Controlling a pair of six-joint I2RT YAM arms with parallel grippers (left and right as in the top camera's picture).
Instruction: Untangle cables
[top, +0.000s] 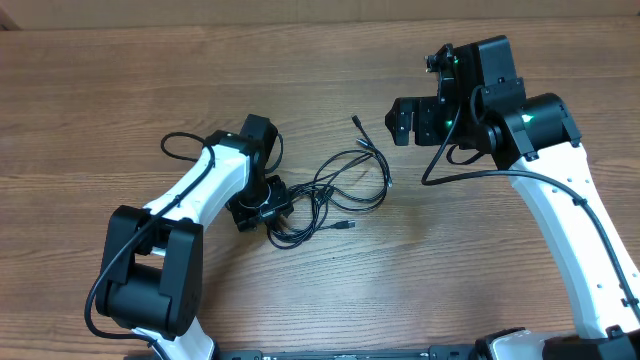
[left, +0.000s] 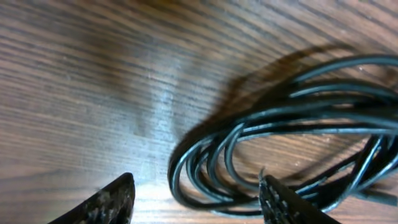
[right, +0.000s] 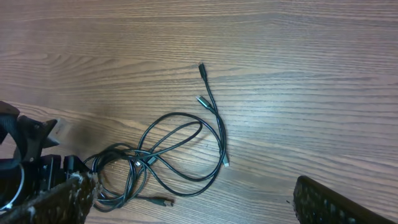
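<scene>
Wooden table (top: 120, 80), bare apart from some cables and the arms. At its centre, between them, the cables (top: 340, 185): mostly one knot of crossing loops, with only a few plug ends lying free. Judged barely begun, nearly all the separating left to do. Left gripper (top: 262, 205) down at the bundle's left end, fingers (left: 106, 202) apart and straddling the loops, no pinch visible. Right gripper (right: 199, 208) spread wide, empty, well off the tangle. Open wood all round, edges far away.

It looks like a robotics lab bench; a wood-grain table (top: 100, 80) carries two white-and-black robot arms, the left arm (top: 190, 200) and the right arm (top: 560, 210); green lights (top: 527, 117) glow on the right one; thin black cables (top: 340, 185) lie between them.
</scene>
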